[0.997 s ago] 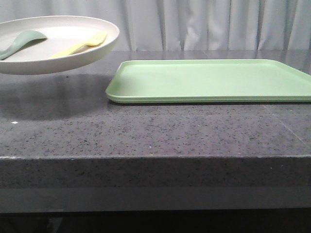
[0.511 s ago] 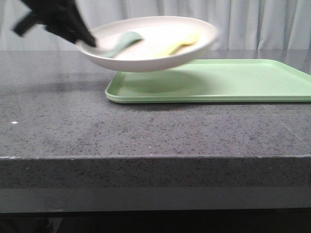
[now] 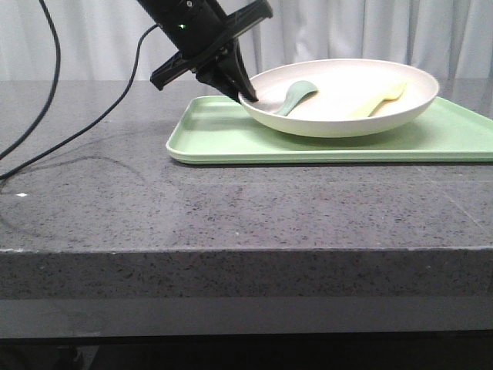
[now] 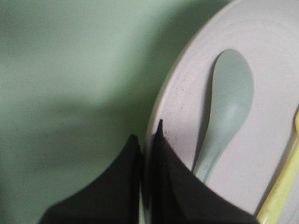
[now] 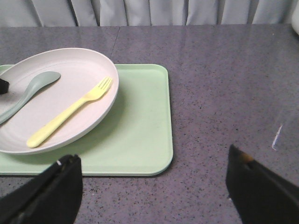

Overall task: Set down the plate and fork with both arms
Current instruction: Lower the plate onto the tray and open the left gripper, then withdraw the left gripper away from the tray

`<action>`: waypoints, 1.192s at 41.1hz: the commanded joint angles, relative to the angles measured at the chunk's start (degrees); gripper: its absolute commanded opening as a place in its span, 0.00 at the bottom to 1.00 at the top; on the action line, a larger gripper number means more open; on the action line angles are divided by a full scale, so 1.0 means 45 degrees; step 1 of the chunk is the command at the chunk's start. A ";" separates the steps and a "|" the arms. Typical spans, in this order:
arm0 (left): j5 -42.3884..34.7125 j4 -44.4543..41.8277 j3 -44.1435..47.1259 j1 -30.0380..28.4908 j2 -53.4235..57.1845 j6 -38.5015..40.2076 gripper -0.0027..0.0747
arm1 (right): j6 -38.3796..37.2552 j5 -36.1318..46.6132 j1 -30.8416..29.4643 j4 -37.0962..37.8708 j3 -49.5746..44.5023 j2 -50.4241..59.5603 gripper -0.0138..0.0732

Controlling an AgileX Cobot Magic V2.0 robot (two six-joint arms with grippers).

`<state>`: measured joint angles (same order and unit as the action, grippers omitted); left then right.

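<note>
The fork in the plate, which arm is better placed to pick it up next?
Probably the right: its pincer is open and free, facing the fork. The left pincer is shut on the plate rim.

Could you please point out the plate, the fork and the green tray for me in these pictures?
plate [image 5: 84, 63]: right wrist view, on its bare inner surface.
fork [image 5: 65, 115]: right wrist view, on the middle of its handle.
green tray [image 3: 208, 139]: front view, on its bare floor near the left end.
</note>
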<state>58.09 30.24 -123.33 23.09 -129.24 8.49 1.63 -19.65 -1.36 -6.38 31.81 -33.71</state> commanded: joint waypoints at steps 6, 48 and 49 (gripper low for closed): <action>-0.0156 0.0406 -0.0543 0.0040 0.0750 0.0574 0.01 | 0.0083 0.0837 -0.0033 0.0037 0.0484 -0.0080 0.90; 0.3293 -0.1815 -0.3496 0.0062 0.1857 -0.1087 0.01 | 0.0083 0.0875 -0.0033 0.0037 0.0484 -0.0080 0.90; 0.3293 -0.1881 -0.3209 0.0062 0.2033 -0.1247 0.01 | 0.0083 0.0875 -0.0033 0.0037 0.0484 -0.0080 0.90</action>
<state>71.91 20.69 -138.21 23.09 -126.46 4.92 1.63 -20.01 -1.36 -6.38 31.81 -33.71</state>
